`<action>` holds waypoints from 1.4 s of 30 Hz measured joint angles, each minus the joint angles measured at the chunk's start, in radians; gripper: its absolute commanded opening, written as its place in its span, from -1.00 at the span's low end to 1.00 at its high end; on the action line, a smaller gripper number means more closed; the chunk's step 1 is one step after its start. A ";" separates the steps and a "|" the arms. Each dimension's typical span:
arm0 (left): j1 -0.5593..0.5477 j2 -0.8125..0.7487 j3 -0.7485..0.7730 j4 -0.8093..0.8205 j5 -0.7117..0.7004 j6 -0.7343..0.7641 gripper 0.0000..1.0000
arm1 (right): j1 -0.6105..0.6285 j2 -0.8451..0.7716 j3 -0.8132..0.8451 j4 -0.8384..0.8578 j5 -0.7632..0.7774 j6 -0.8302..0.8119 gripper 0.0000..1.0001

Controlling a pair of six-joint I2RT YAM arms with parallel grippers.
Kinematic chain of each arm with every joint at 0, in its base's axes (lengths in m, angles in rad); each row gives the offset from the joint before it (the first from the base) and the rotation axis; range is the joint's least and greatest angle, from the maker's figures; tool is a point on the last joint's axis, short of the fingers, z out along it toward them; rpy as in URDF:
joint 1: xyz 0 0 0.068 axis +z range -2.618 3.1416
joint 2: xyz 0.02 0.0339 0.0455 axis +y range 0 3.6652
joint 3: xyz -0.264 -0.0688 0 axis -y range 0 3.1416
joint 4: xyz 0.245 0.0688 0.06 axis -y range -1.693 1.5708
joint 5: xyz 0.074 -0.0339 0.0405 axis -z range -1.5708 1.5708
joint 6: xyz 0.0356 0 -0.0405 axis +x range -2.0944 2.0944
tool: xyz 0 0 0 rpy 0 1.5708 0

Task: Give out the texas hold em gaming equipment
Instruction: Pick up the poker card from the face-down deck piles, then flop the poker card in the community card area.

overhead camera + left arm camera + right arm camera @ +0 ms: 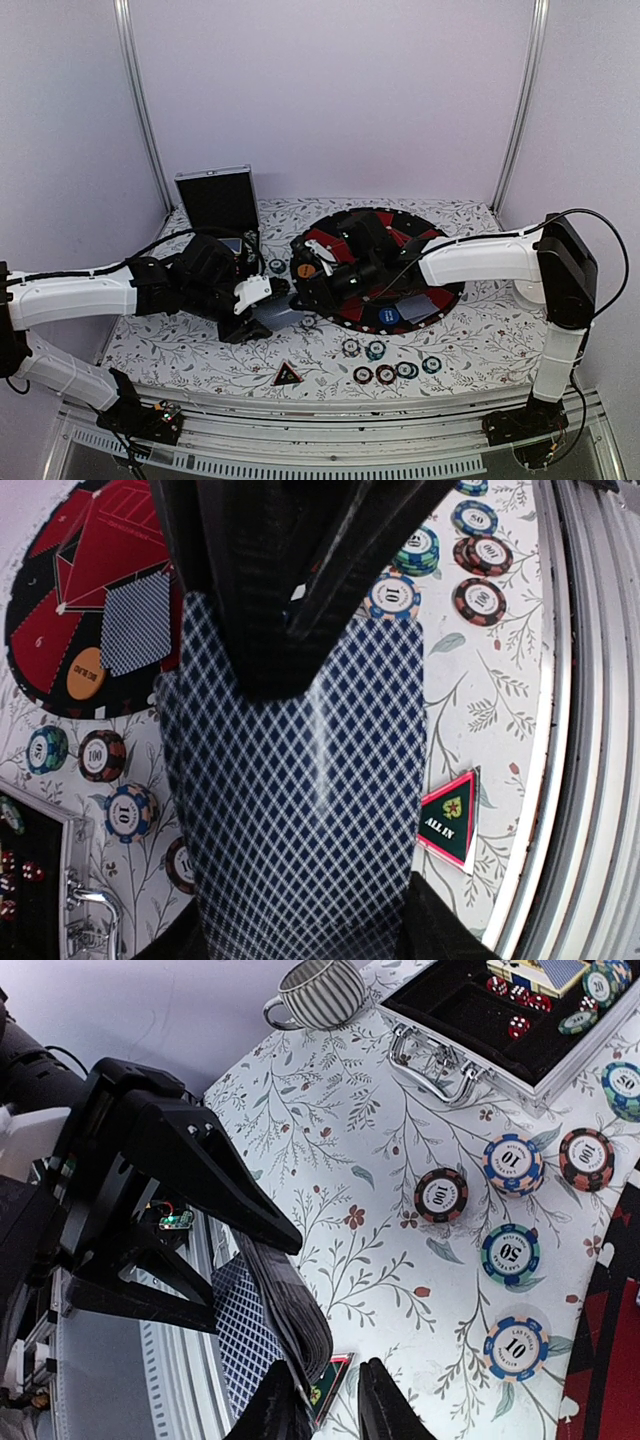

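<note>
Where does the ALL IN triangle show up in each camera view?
Top external: the triangle sits low centre, left of the chips.
Left wrist: triangle lower right, just right of the card deck.
Right wrist: bottom edge, only a sliver of triangle beside the deck.
Shared landmark: the card deck.

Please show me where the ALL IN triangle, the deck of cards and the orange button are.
ALL IN triangle (450, 816): left wrist view, on its dark face.
deck of cards (300, 810): left wrist view, on the patterned back of the top card.
orange button (86, 675): left wrist view, on its middle.
</note>
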 measured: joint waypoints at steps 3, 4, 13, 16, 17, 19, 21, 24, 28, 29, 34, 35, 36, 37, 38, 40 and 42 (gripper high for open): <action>0.000 0.000 0.000 0.001 0.000 0.000 0.02 | 0.000 -0.003 0.012 -0.025 0.003 -0.004 -0.69; 0.000 0.000 0.000 0.002 0.000 0.000 0.02 | 0.000 -0.004 0.016 -0.033 0.005 -0.006 -0.75; 0.001 0.000 0.000 0.001 0.000 -0.003 0.02 | 0.004 -0.028 0.035 -0.103 0.021 -0.030 -0.94; 0.002 0.000 0.000 0.002 0.000 -0.003 0.02 | 0.005 -0.043 0.038 -0.127 0.032 -0.040 -0.95; 0.002 0.000 0.000 0.002 0.000 -0.003 0.02 | 0.005 -0.047 0.040 -0.134 0.034 -0.042 -0.95; 0.002 0.000 0.000 0.002 0.000 -0.003 0.02 | 0.005 -0.054 0.046 -0.149 0.033 -0.048 -0.95; 0.002 0.000 0.000 0.002 0.001 -0.003 0.02 | 0.005 -0.066 0.047 -0.160 0.032 -0.054 -0.95; 0.002 0.000 0.000 0.002 0.002 -0.003 0.02 | 0.005 -0.095 0.047 -0.171 0.022 -0.066 -0.96; 0.002 0.000 0.000 0.002 0.004 -0.003 0.02 | -0.004 -0.151 0.047 -0.183 0.003 -0.085 -0.96; 0.002 0.000 0.000 0.002 0.004 -0.003 0.02 | -0.009 -0.169 0.047 -0.186 -0.004 -0.088 -0.96; 0.002 0.000 0.000 0.002 0.004 -0.003 0.02 | -0.049 -0.259 0.046 -0.197 -0.019 -0.105 -0.96; 0.002 0.000 0.000 0.002 0.004 -0.003 0.02 | -0.063 -0.277 0.044 -0.203 -0.017 -0.110 -0.96; 0.002 0.000 0.000 0.002 0.004 -0.003 0.02 | -0.077 -0.294 0.039 -0.209 -0.014 -0.114 -0.96; 0.002 0.000 0.000 0.001 0.004 -0.003 0.02 | -0.098 -0.314 0.030 -0.217 -0.011 -0.124 -0.96; 0.002 0.000 0.000 0.002 0.004 -0.003 0.02 | -0.129 -0.340 0.015 -0.224 -0.007 -0.134 -0.96; 0.002 0.000 0.000 0.002 0.005 -0.003 0.02 | -0.191 -0.371 -0.010 -0.233 0.008 -0.152 -0.96; 0.002 0.000 0.000 0.002 0.005 -0.003 0.02 | -0.267 -0.384 -0.025 -0.240 0.034 -0.181 -0.96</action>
